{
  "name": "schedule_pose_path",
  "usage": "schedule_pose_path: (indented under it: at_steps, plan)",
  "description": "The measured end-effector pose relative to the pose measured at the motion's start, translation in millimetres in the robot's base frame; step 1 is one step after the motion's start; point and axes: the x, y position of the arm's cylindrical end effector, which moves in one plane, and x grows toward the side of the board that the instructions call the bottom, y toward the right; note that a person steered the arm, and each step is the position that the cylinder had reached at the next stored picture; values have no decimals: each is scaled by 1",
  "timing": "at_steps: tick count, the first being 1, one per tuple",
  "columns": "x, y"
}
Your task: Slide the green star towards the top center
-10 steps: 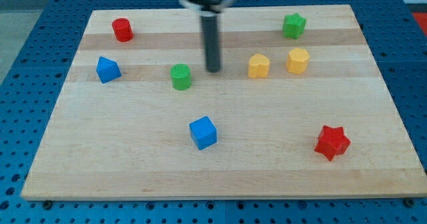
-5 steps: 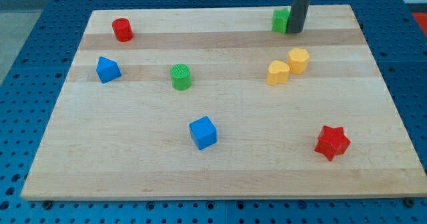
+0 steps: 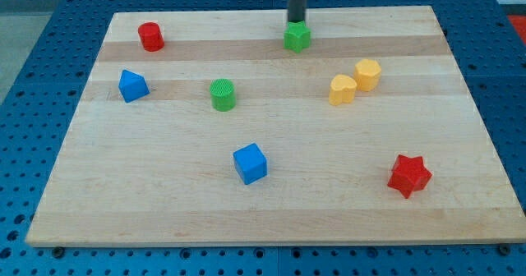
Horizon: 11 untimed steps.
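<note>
Star first: the green star (image 3: pixel 297 37) sits near the view's top edge, just right of centre — close to where you want it. My tip (image 3: pixel 296 21) stands just above it, touching or nearly so; a bare rod grips nothing. From that side you'd push the star down — not along the edge.

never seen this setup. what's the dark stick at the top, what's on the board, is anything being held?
One camera looks down at a pale wooden board lying on a blue perforated table. The dark stick is the arm's rod; it has no gripper, so nothing is held, it only pushes. My tip sits just above the green star block, near the view's top centre. Also on the board: a red cylinder, a blue triangular block, a green cylinder, two yellow blocks side by side, a blue cube and a red star.
</note>
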Motion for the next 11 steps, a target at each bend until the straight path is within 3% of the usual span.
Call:
schedule_pose_path:
  at_steps: [1,2,3,5,11]
  plan:
    - [33,38]
    - [43,-18]
    - [28,-47]
    - [36,-36]
    - [36,-71]
